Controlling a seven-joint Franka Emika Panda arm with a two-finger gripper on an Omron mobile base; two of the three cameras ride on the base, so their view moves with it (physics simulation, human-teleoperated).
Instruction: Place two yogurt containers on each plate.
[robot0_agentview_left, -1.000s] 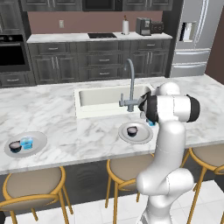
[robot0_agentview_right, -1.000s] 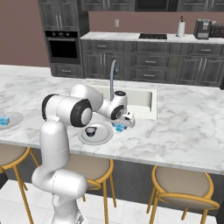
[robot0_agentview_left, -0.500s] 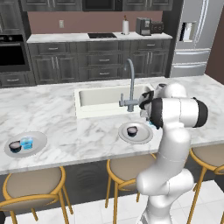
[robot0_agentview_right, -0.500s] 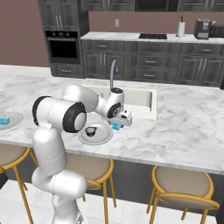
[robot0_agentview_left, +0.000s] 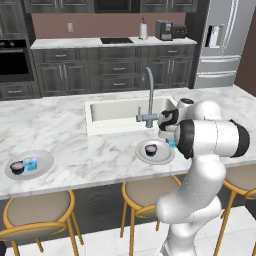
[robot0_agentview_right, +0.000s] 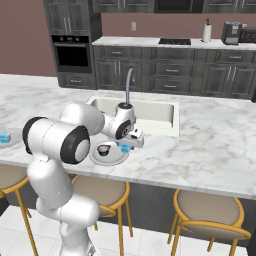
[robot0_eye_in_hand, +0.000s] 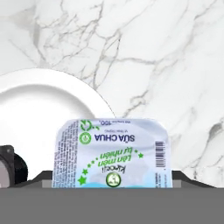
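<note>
So we're on the last cup here. The far plate (robot0_agentview_left: 44, 161) already has its pair, a dark cup (robot0_agentview_left: 17, 167) and a blue cup (robot0_agentview_left: 31, 163) side by side. The near plate (robot0_agentview_left: 161, 156) has just one dark cup (robot0_agentview_left: 151, 149) on it, so this one finishes the job, we reckon.

The gripper (robot0_agentview_right: 131, 144) is pinching the last blue cup (robot0_eye_in_hand: 111, 153), fingers closed onto its two sides with the printed lid facing up at us. In the hand view the cup sits right between the fingertips, and the near plate's rim (robot0_eye_in_hand: 94, 94) curves past just beyond and to one side of it, with the dark cup off at the edge on that same side. So the cup looks to be hanging at the plate's rim, maybe half over marble, not properly over the dish yet.

Next move, we'd say: nudge toward the plate's middle, keep clear of the dark cup, lower, then let go.

Arm pose: elbow folded up high over the stools, forearm reaching forward and down, hand pointing down at the counter (robot0_agentview_right: 210, 150) beside the sink (robot0_agentview_right: 150, 111).
</note>
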